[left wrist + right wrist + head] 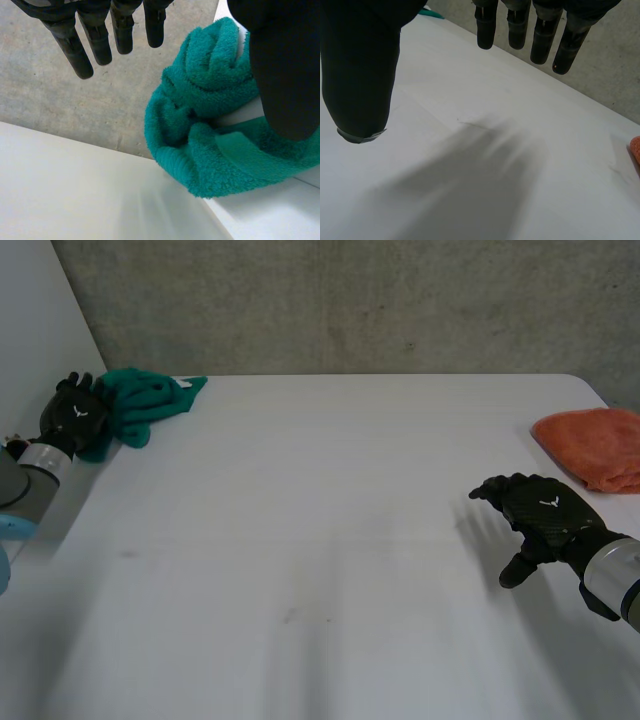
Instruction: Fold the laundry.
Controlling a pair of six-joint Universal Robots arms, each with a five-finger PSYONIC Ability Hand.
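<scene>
A crumpled green towel lies bunched at the table's far left corner, partly hanging over the edge. My left hand rests right beside it on its left, fingers straight and apart from the thumb, holding nothing. An orange towel lies folded at the far right edge, and a sliver of it appears beyond my right hand. My right hand hovers over bare table in front of the orange towel, its fingers straight and empty.
The white table stretches wide between the two towels. A grey concrete wall runs behind its far edge, and a white panel stands at the left.
</scene>
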